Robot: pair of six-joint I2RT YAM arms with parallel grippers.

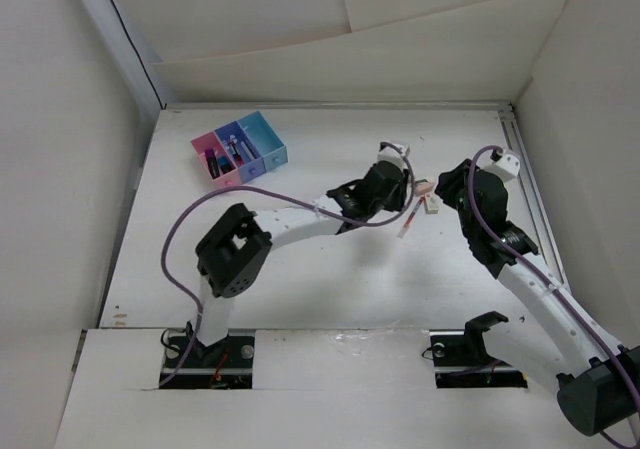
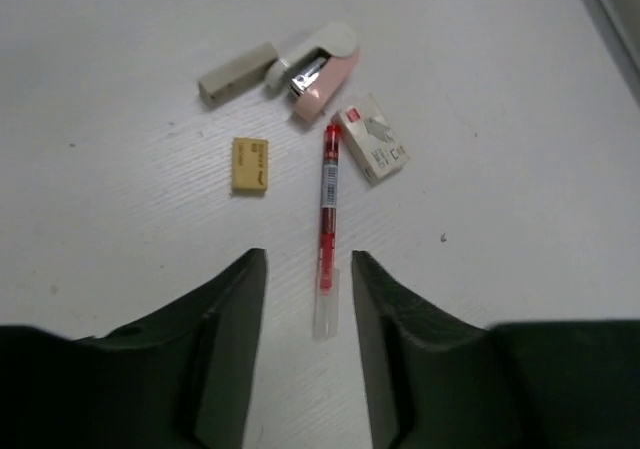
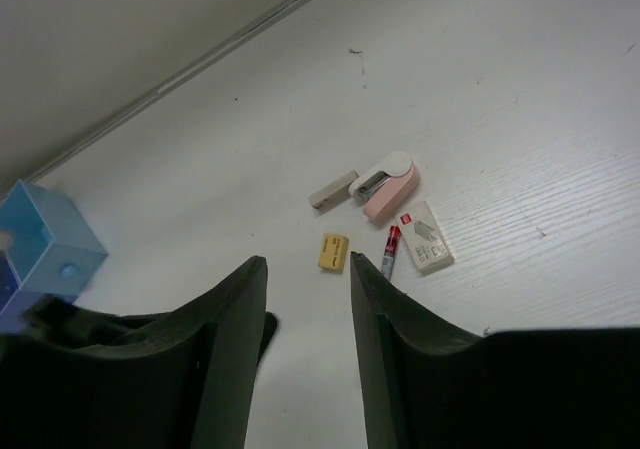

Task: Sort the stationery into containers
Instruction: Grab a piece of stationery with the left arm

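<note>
While both arms reached out over the white bench (image 1: 330, 279), the row of three joined containers (image 1: 240, 147), pink, purple-blue and light blue, sat toward its far left corner, well apart from the loose stationery near the middle. The left claw (image 2: 308, 261) hung with its jaws apart, and the clear end of the red pen (image 2: 328, 219) lay on the bench well below the fingertips, ungripped. The right claw (image 3: 305, 267) was likewise spread and held nothing. Beyond the pen lay a pink-and-white stapler (image 2: 322, 61). A small white staple box (image 2: 371, 144) sat just right of the pen's red tip, a pale grey block (image 2: 238, 73) just beside the stapler's left end, and a small yellow eraser (image 2: 250, 163) left of the pen.
</note>
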